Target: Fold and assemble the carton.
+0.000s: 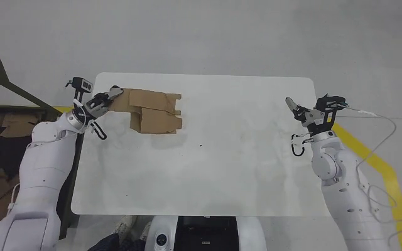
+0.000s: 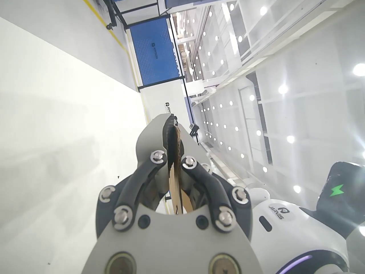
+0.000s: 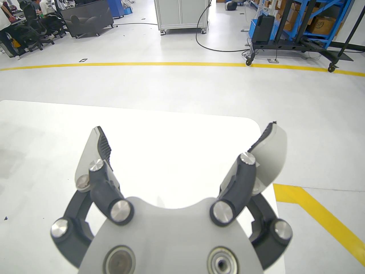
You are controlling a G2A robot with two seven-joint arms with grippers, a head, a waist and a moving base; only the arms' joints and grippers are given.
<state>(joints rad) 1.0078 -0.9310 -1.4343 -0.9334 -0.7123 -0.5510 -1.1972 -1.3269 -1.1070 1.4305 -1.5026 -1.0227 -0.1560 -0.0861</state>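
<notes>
A flat brown carton point(image 1: 152, 111) is held up over the left of the white table point(image 1: 239, 163), partly folded, with flaps pointing toward the middle. My left gripper point(image 1: 114, 95) is shut on the carton's left edge. In the left wrist view the cardboard edge point(image 2: 174, 172) sits pinched between the two fingers of the left gripper point(image 2: 170, 126). My right gripper point(image 1: 290, 103) hangs over the table's right edge, far from the carton. Seen from the right wrist, the right gripper point(image 3: 186, 134) stands open with nothing between its fingers.
Brown cardboard sheets point(image 1: 14, 125) lie in a dark-framed bin left of the table. A yellow floor line point(image 1: 370, 160) runs past the table's right side. A small dark speck point(image 1: 200, 146) marks the table's middle.
</notes>
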